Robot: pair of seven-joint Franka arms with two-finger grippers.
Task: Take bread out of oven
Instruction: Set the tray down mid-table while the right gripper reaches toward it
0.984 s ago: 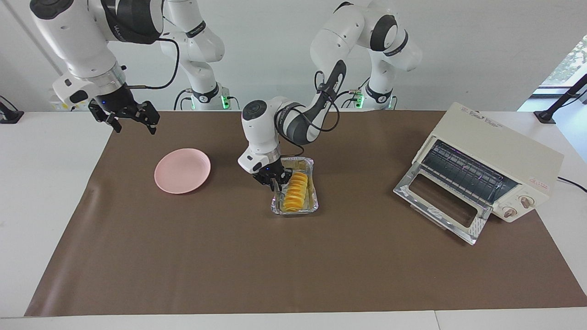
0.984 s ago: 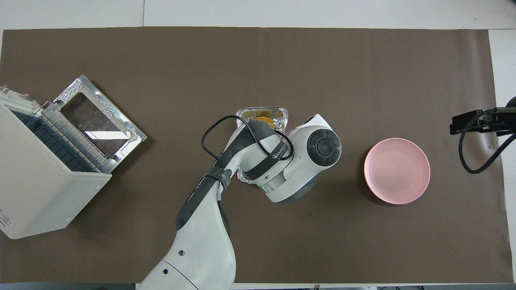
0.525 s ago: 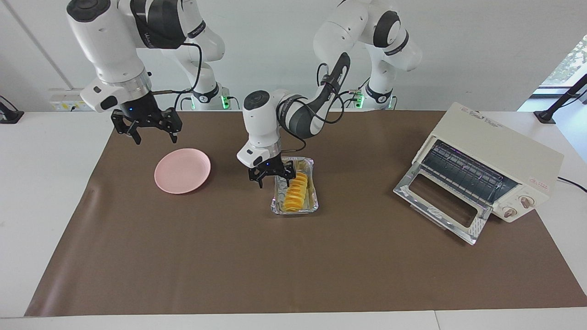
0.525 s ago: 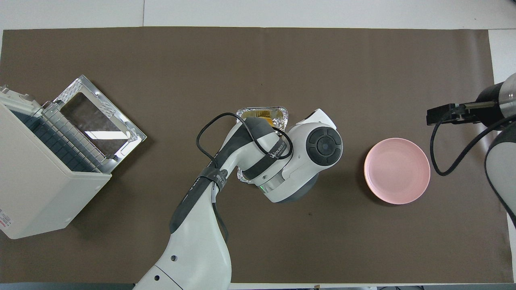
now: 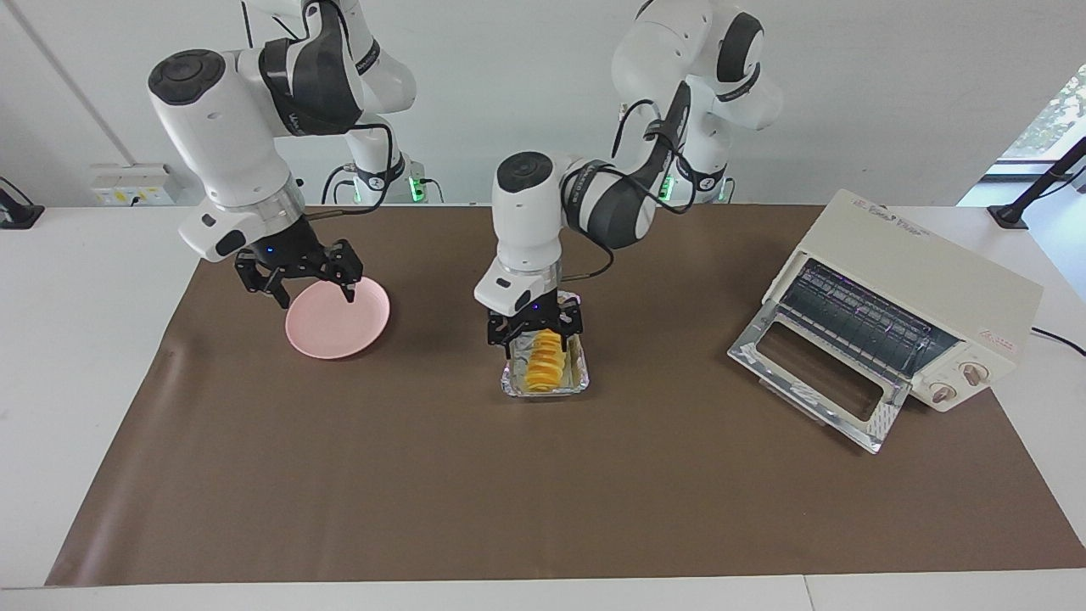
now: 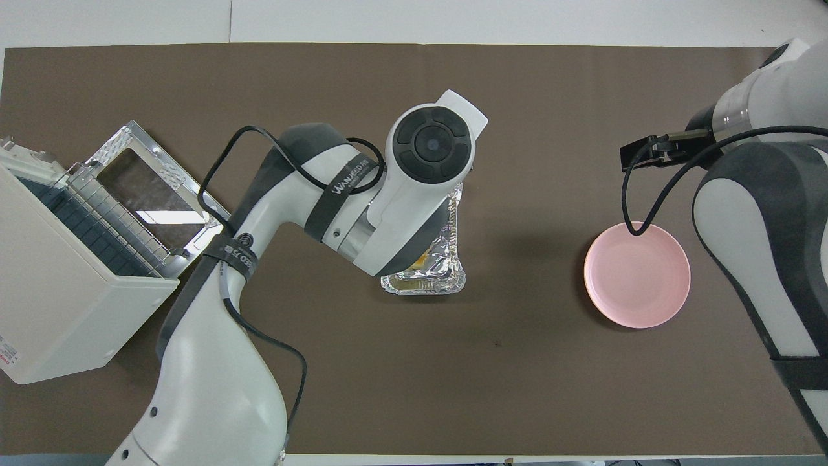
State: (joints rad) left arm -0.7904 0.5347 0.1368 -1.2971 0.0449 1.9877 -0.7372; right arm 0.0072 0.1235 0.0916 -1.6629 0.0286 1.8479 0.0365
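The yellow-orange ridged bread [image 5: 545, 367] lies in a silver foil tray [image 5: 547, 389] at the middle of the table, outside the oven. My left gripper [image 5: 536, 336] is open and well above the bread. In the overhead view the left arm covers the bread and most of the foil tray [image 6: 447, 262]. The cream-white oven [image 5: 920, 271] stands at the left arm's end of the table with its glass door [image 5: 814, 373] folded down and its rack bare. My right gripper [image 5: 312, 287] is open high up, beyond the pink plate.
The pink plate [image 5: 338, 322] lies empty toward the right arm's end of the table, and it also shows in the overhead view [image 6: 637, 275]. The oven [image 6: 65, 291] and its open door [image 6: 155, 194] fill the left arm's end. A brown mat [image 5: 543, 492] covers the table.
My left gripper let go of the tray's rim, opened and moved over the bread. My right gripper moved in from the table's end to high up beyond the pink plate.
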